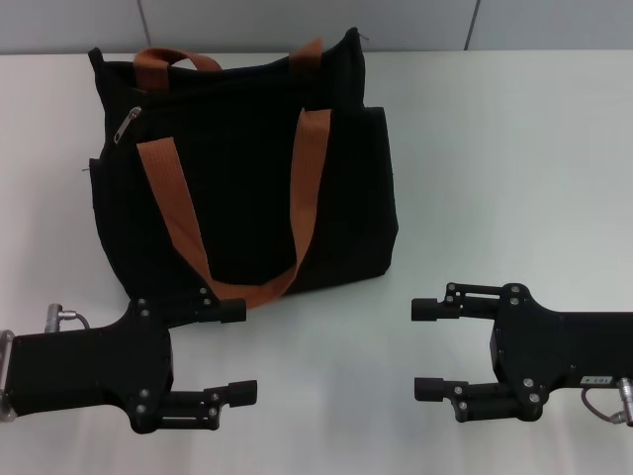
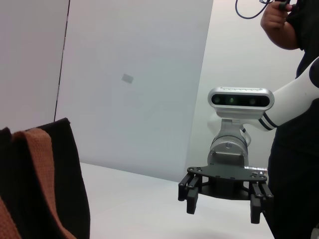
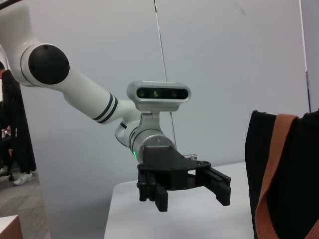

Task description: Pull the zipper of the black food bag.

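Observation:
The black food bag [image 1: 247, 168] lies on the white table [image 1: 504, 148] at the back, left of centre, with rust-orange handles [image 1: 307, 178] draped over its front. The zipper [image 1: 128, 125], a small silver pull tab, sits near the bag's upper left corner. My left gripper [image 1: 242, 351] is open, low in front of the bag, its upper finger close to the handle loop. My right gripper [image 1: 421, 349] is open, to the right and in front of the bag, apart from it. The left wrist view shows the bag's edge [image 2: 55, 189] and the right gripper [image 2: 223, 211]. The right wrist view shows the bag [image 3: 299, 189] and the left gripper [image 3: 193, 201].
A grey wall [image 1: 297, 25] runs behind the table's far edge. A person in black [image 2: 294, 134] stands beside the right arm, off the table. White tabletop lies to the right of the bag and between the two grippers.

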Tool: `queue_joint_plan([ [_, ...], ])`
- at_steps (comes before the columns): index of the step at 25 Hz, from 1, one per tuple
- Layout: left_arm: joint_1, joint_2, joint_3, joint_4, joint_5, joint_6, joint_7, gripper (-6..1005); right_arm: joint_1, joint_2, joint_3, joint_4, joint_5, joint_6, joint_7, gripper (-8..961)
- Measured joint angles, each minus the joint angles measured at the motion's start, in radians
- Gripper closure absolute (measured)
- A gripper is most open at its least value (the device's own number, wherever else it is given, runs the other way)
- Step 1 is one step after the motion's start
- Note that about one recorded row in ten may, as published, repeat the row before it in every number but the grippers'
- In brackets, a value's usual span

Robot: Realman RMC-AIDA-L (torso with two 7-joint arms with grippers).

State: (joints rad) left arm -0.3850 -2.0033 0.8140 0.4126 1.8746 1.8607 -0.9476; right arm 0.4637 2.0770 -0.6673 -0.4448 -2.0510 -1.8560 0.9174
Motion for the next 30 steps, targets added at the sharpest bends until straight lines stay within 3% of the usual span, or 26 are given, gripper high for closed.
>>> queue_joint_plan([
  [18, -0.004, -0.008, -0.025, 0.012, -0.010, 0.024, 0.009, 195, 0.006, 0.000, 0.001, 0.000, 0.001, 0.014, -0.001, 209],
  [22, -0.022, -0.029, -0.129, 0.028, -0.028, 0.080, 0.031, 199, 0.007, 0.000, 0.006, 0.000, 0.004, 0.016, 0.000, 209],
  [25, -0.018, -0.057, -0.287, 0.025, -0.146, 0.120, 0.097, 202, 0.009, 0.000, 0.004, 0.000, 0.007, 0.029, 0.003, 209],
  [26, -0.018, -0.057, -0.287, 0.025, -0.146, 0.120, 0.097, 203, 0.009, 0.000, 0.004, 0.000, 0.007, 0.029, 0.003, 209],
  [30, 0.006, -0.054, -0.427, 0.005, -0.290, 0.075, 0.113, 207, 0.009, 0.000, 0.007, 0.000, 0.008, 0.034, 0.003, 209],
])
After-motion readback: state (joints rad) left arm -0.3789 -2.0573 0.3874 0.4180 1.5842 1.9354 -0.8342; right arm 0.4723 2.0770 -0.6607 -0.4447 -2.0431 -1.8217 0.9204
